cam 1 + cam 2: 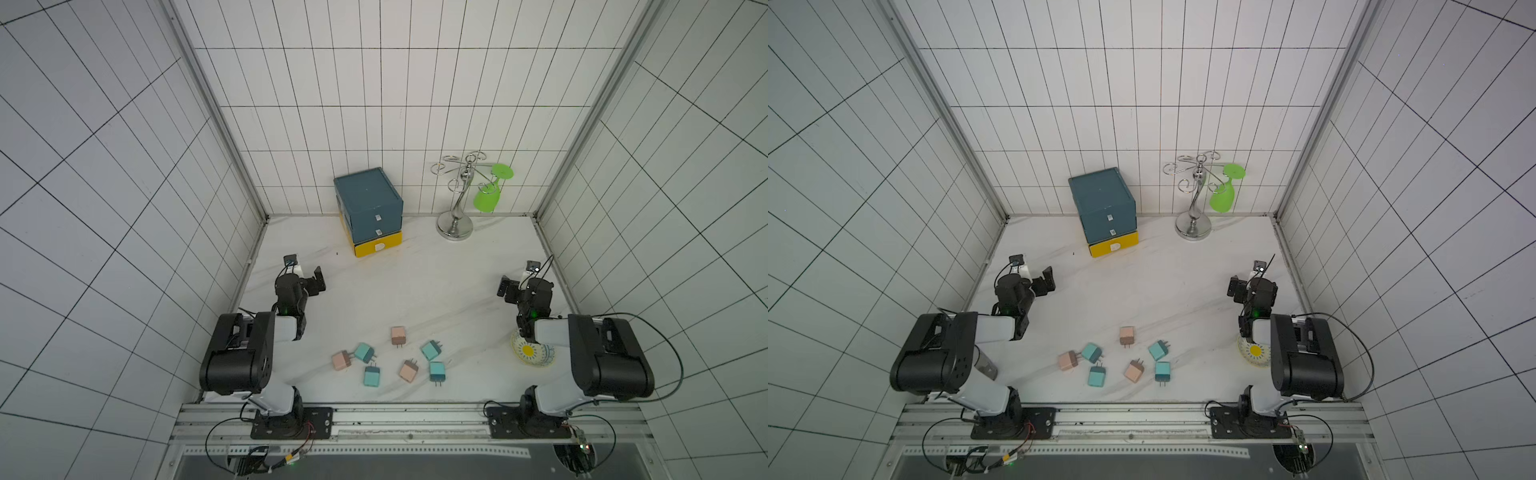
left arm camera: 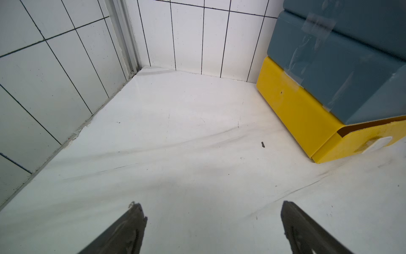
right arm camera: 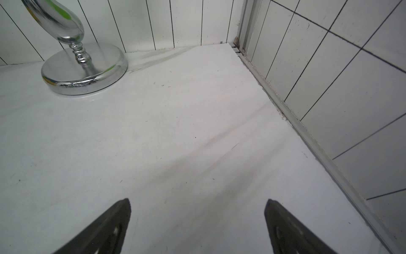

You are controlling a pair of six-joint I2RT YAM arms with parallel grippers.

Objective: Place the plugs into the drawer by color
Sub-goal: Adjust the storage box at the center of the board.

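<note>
Closest to us, the two arms, the left arm (image 1: pixel 237 357) and the right arm (image 1: pixel 606 357), sit folded back on their bases, elbows up. I'd say that's a waiting pose, leaving the middle of the table (image 1: pixel 415 291) free.

Next, the drawer unit (image 1: pixel 368 199), hard against the back wall with its fronts facing the arms so either can reach. It has two blue drawers shut above a yellow drawer (image 1: pixel 378 245), which looks open a crack from the left wrist view. I'd guess the colors divide between those drawers.

Beside the drawer unit along that wall stands a chrome glass rack (image 1: pixel 455 226) with a green glass (image 1: pixel 486 201) hanging upside down (not part of the job). A flowered dish (image 1: pixel 528 353) lies far in front of the unit, half under the right arm.

The left gripper (image 2: pixel 211 204) hovers in front of the unit on its own side, jaws spread wide and empty. The right gripper (image 3: pixel 197 200) does the same, facing the rack's base.

All the plugs lie scattered well in front of the unit, between the arm bases: four teal plugs (image 1: pixel 364 352) and three pinkish-tan plugs (image 1: pixel 398 335), prongs pointing every way. None is sorted yet.
</note>
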